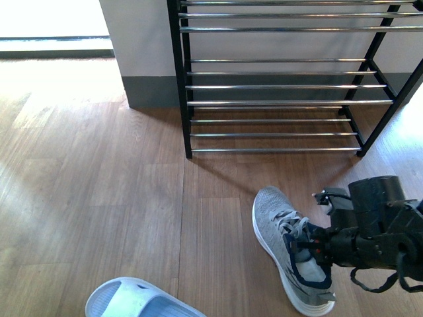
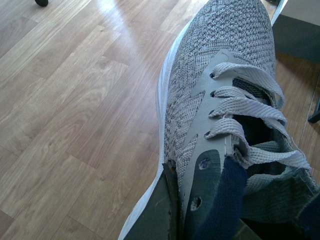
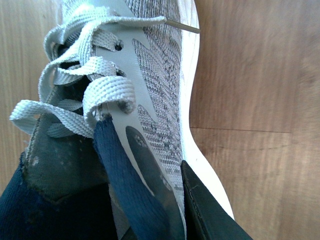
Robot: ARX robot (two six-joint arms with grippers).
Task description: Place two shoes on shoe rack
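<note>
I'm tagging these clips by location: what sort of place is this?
Probably a home entryway: wood-look floor, a chrome-barred shoe rack against a wall, with a grey sneaker and pale blue slide nearby.

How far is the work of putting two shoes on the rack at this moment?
Done: nothing; the shoe rack bars in view are bare. In hand: the right gripper and left gripper each clamp a grey sneaker side wall; the front view shows one sneaker, on the floor. Left: lifting and racking it, and racking the second sneaker, held in the left gripper.
</note>
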